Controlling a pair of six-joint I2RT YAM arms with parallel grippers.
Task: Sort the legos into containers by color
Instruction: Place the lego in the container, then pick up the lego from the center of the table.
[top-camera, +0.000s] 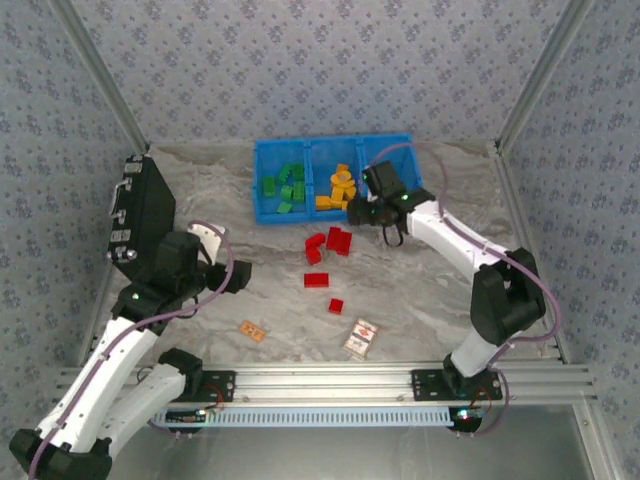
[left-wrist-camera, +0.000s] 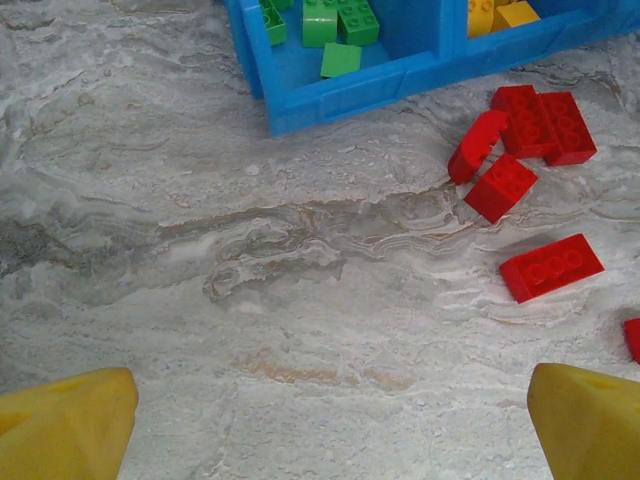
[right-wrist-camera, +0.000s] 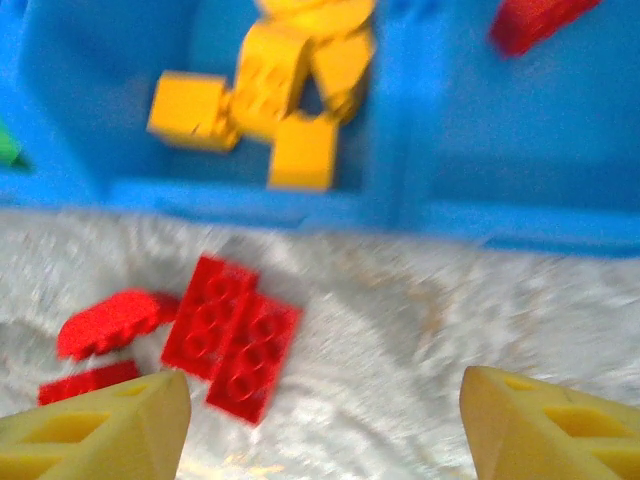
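Over the table (top-camera: 420, 300), left gripper (left-wrist-camera: 335, 400) and right gripper (right-wrist-camera: 325, 400) gape; card (top-camera: 361, 338) print seems unreadable.

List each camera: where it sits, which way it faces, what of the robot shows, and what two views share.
Top external: above and behind the bases, looking down at the table; the left arm and right arm show.
Left wrist: low over the table, facing the blue bin and its green bricks; the left gripper shows yellow fingers, open.
Right wrist: near the bin front, facing the orange bricks; the right gripper shows yellow fingers, open.
Shared: both wrist views hold the red bricks lying before the bin.
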